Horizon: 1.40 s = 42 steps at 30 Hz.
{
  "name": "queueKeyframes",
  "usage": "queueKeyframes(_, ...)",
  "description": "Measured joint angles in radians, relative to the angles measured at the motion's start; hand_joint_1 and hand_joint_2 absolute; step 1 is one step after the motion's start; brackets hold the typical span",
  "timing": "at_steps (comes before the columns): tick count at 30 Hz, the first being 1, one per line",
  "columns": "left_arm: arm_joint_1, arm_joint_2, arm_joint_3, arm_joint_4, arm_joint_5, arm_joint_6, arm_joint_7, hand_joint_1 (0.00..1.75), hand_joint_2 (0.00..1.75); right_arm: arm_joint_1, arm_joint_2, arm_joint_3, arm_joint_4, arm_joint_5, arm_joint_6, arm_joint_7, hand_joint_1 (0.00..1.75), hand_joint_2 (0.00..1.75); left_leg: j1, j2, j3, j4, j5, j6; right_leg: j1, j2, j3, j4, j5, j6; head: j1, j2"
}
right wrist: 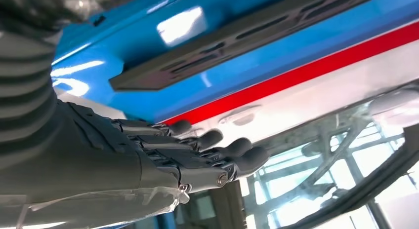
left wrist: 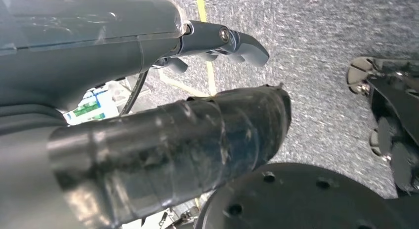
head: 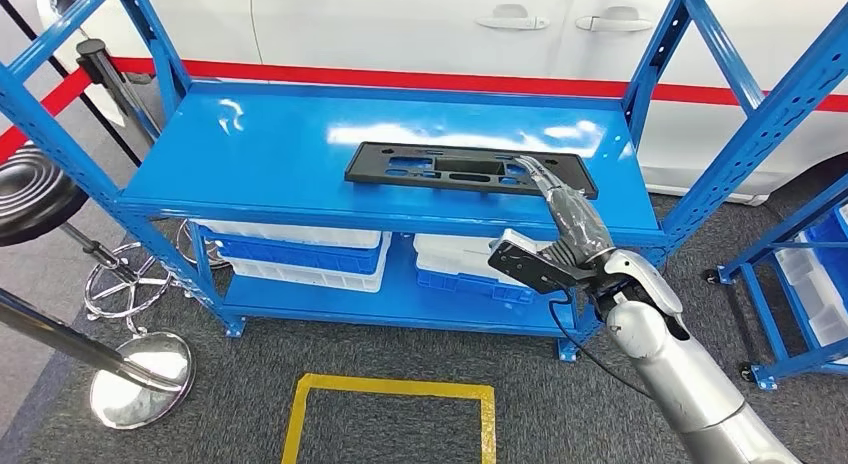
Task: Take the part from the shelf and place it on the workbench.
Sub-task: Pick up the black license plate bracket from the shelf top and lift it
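While the silver right arm reaches in from the lower right, the robot's right hand (head: 560, 199) stretches over the front edge of the blue shelf (head: 260, 149), its dark fingers (right wrist: 217, 150) extended side by side and slightly apart, holding nothing. Its fingertips lie over the right portion of the part (head: 470, 168), a flat black slotted panel resting lengthwise on the top deck, toward the right and middle of the surface; whether they actually touch it cannot be told. From the right wrist view the part (right wrist: 232, 46) lies flat on the glossy blue deck, apart from the hand's fingers. Below, on the lower deck, sit white and blue bins (head: 300, 254). A white car with a red barrier belt in front of it stands behind the shelf. The left hand (left wrist: 217, 46) hangs above grey carpet, its fingers extended open and holding nothing. Yellow floor tape (head: 390, 388) marks a square on the near carpet.
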Motion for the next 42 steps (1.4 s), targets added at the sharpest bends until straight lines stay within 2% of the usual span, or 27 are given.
queueKeyframes(2,-0.001,0.000,0.000,0.000,0.001,0.001,-0.001,0.00,0.00,0.006,0.000,-0.003,0.005,0.014,-0.009,0.003,0.00,1.75,0.003,0.005,-0.041,0.082,-0.028,-0.009,-0.003,-0.002,0.018,-0.005,-0.008,-0.011,0.000,0.000)
queueKeyframes(4,-0.001,-0.001,0.000,0.000,0.001,0.001,-0.004,0.00,0.00,0.016,0.000,-0.005,0.010,0.018,-0.011,0.006,0.00,1.75,0.006,0.010,-0.120,0.206,-0.079,-0.018,-0.002,-0.003,0.026,-0.004,-0.019,-0.017,-0.001,0.000)
queueKeyframes(5,-0.001,-0.001,0.000,0.000,0.002,0.002,-0.005,0.00,0.00,0.022,0.000,-0.006,0.013,0.018,-0.011,0.007,0.00,1.75,0.007,0.011,-0.155,0.249,-0.096,-0.022,-0.002,-0.003,0.031,-0.003,-0.025,-0.017,-0.001,0.000)
queueKeyframes(6,0.000,-0.001,0.000,0.000,0.002,0.003,-0.007,0.00,0.00,0.029,0.001,-0.006,0.016,0.018,-0.010,0.008,0.00,1.75,0.009,0.012,-0.174,0.260,-0.093,-0.024,-0.002,-0.002,0.037,-0.001,-0.032,-0.017,-0.001,0.000)
queueKeyframes(7,0.000,0.000,0.000,0.000,0.002,0.004,-0.009,0.00,0.00,0.034,0.002,-0.007,0.019,0.018,-0.010,0.008,0.00,1.75,0.009,0.013,-0.177,0.235,-0.066,-0.025,-0.002,-0.001,0.045,0.002,-0.041,-0.015,-0.001,0.000)
queueKeyframes(9,0.003,0.000,0.000,0.000,0.003,0.005,-0.012,0.00,0.00,0.040,0.004,-0.011,0.024,0.017,-0.009,0.008,0.00,1.75,0.010,0.015,-0.143,0.113,0.029,-0.023,-0.003,-0.001,0.063,0.009,-0.060,-0.010,-0.001,0.000)
queueKeyframes(11,0.005,0.001,0.000,0.001,0.004,0.006,-0.013,0.00,0.00,0.042,0.005,-0.013,0.027,0.017,-0.008,0.008,0.00,1.75,0.006,0.018,-0.118,0.022,0.067,-0.014,-0.001,0.000,0.073,0.015,-0.075,0.000,-0.001,0.000)
queueKeyframes(13,0.004,0.000,0.000,0.002,0.004,0.007,-0.014,0.00,0.00,0.045,0.007,-0.013,0.030,0.017,-0.005,0.008,0.00,1.75,0.002,0.019,-0.114,0.009,0.061,-0.001,0.002,-0.001,0.076,0.016,-0.085,0.012,-0.001,0.000)
queueKeyframes(16,0.001,0.000,0.000,0.003,0.005,0.007,-0.014,0.00,0.00,0.045,0.013,-0.014,0.031,0.018,-0.001,0.006,0.00,1.75,0.008,0.017,-0.095,-0.002,0.069,0.018,0.000,-0.002,0.073,0.039,-0.109,0.028,0.000,0.000)
queueKeyframes(18,0.000,-0.001,0.000,0.003,0.005,0.007,-0.014,0.00,0.00,0.045,0.016,-0.014,0.033,0.018,0.002,0.006,0.00,1.75,0.010,0.018,-0.084,-0.009,0.065,0.028,-0.004,-0.001,0.018,0.139,-0.151,0.038,0.001,0.000)
queueKeyframes(20,0.000,0.000,0.000,0.003,0.005,0.006,-0.014,0.00,0.00,0.049,0.023,-0.013,0.037,0.018,0.006,0.005,0.00,1.75,0.009,0.016,-0.077,-0.009,0.055,0.033,-0.007,-0.001,-0.066,0.265,-0.183,0.045,0.001,0.000)
queueKeyframes(21,-0.001,0.000,0.000,0.003,0.005,0.006,-0.014,0.00,0.00,0.051,0.027,-0.013,0.041,0.018,0.007,0.006,0.00,1.75,0.009,0.015,-0.071,-0.008,0.049,0.033,-0.008,-0.001,-0.094,0.293,-0.174,0.047,0.001,0.000)
queueKeyframes(22,-0.001,0.000,0.000,0.003,0.006,0.005,-0.015,0.00,0.00,0.052,0.033,-0.012,0.044,0.018,0.008,0.006,0.00,1.75,0.009,0.013,-0.063,-0.008,0.043,0.032,-0.009,-0.001,-0.103,0.284,-0.145,0.047,0.001,0.000)
queueKeyframes(24,-0.001,-0.001,0.000,0.003,0.006,0.004,-0.016,0.00,0.00,0.050,0.043,-0.012,0.050,0.019,0.009,0.006,0.00,1.75,0.009,0.012,-0.043,-0.008,0.027,0.028,-0.008,-0.002,-0.069,0.170,-0.052,0.042,0.001,0.000)
queueKeyframes(25,-0.002,-0.003,0.000,0.003,0.006,0.004,-0.016,0.00,0.00,0.048,0.047,-0.011,0.053,0.020,0.009,0.006,0.00,1.75,0.008,0.011,-0.035,-0.007,0.019,0.024,-0.006,-0.001,-0.047,0.112,-0.020,0.036,0.001,0.000)
queueKeyframes(26,-0.002,-0.004,0.000,0.003,0.006,0.003,-0.016,0.00,0.00,0.046,0.052,-0.011,0.056,0.020,0.008,0.006,0.00,1.75,0.008,0.010,-0.032,-0.007,0.014,0.019,-0.002,-0.001,-0.027,0.064,-0.006,0.030,0.001,0.000)
queueKeyframes(28,-0.004,-0.006,-0.001,0.003,0.006,0.003,-0.017,0.00,0.00,0.040,0.062,-0.011,0.062,0.024,0.008,0.006,0.00,1.75,0.007,0.009,-0.033,-0.009,0.010,0.007,0.005,-0.001,-0.014,0.033,-0.016,0.018,0.001,0.000)
queueKeyframes(31,-0.009,-0.006,-0.001,0.003,0.006,0.003,-0.017,0.00,0.00,0.036,0.080,-0.010,0.066,0.036,0.005,0.007,0.00,1.75,0.006,0.012,-0.032,0.001,-0.005,-0.009,-0.003,0.000,0.006,0.010,-0.024,0.002,-0.001,0.000)
queueKeyframes(32,-0.010,-0.006,-0.001,0.003,0.006,0.003,-0.017,0.00,0.00,0.034,0.086,-0.010,0.068,0.040,0.004,0.007,0.00,1.75,0.006,0.013,-0.049,0.038,-0.023,-0.013,-0.007,-0.001,0.017,0.003,-0.026,-0.004,-0.001,0.000)
queueKeyframes(33,-0.010,-0.006,-0.001,0.003,0.006,0.003,-0.018,0.00,0.00,0.032,0.092,-0.009,0.070,0.044,0.002,0.007,0.00,1.75,0.008,0.014,-0.080,0.095,-0.046,-0.016,-0.007,-0.003,0.026,-0.001,-0.029,-0.009,-0.002,0.000)
queueKeyframes(35,-0.009,-0.006,-0.001,0.003,0.006,0.003,-0.019,0.00,0.00,0.028,0.103,-0.006,0.077,0.054,0.000,0.007,0.00,1.75,0.010,0.014,-0.163,0.230,-0.089,-0.021,-0.006,-0.004,0.037,-0.002,-0.038,-0.015,-0.002,0.000)
queueKeyframes(36,-0.009,-0.007,-0.001,0.003,0.006,0.003,-0.020,0.00,0.00,0.028,0.108,-0.003,0.082,0.058,-0.001,0.008,0.00,1.75,0.010,0.014,-0.193,0.269,-0.088,-0.022,-0.005,-0.004,0.043,-0.001,-0.044,-0.016,-0.002,0.000)
queueKeyframes(37,-0.008,-0.007,-0.001,0.003,0.006,0.003,-0.021,0.00,0.00,0.028,0.114,0.000,0.087,0.061,-0.001,0.008,0.00,1.75,0.010,0.014,-0.206,0.270,-0.067,-0.022,-0.005,-0.002,0.050,0.000,-0.050,-0.015,-0.002,0.000)
queueKeyframes(38,-0.008,-0.007,-0.001,0.003,0.006,0.003,-0.022,0.00,0.00,0.028,0.120,0.002,0.092,0.063,-0.001,0.008,0.00,1.75,0.010,0.014,-0.199,0.232,-0.026,-0.020,-0.005,-0.001,0.058,0.001,-0.057,-0.014,-0.003,0.000)
queueKeyframes(40,-0.006,-0.007,-0.001,0.003,0.006,0.004,-0.023,0.00,0.00,0.027,0.129,0.004,0.099,0.066,-0.002,0.008,0.00,1.75,0.008,0.014,-0.151,0.099,0.061,-0.013,-0.003,0.000,0.074,0.006,-0.074,-0.007,-0.002,0.000)
queueKeyframes(41,-0.005,-0.007,-0.001,0.003,0.006,0.004,-0.023,0.00,0.00,0.026,0.131,0.006,0.102,0.069,-0.002,0.008,0.00,1.75,0.007,0.014,-0.129,0.045,0.083,-0.009,-0.001,0.000,0.078,0.009,-0.081,-0.003,-0.002,0.000)
queueKeyframes(42,-0.005,-0.007,-0.001,0.003,0.006,0.004,-0.023,0.00,0.00,0.024,0.133,0.008,0.105,0.074,-0.003,0.008,0.00,1.75,0.005,0.014,-0.117,0.014,0.089,-0.005,0.001,0.000,0.078,0.011,-0.086,0.002,-0.002,0.000)
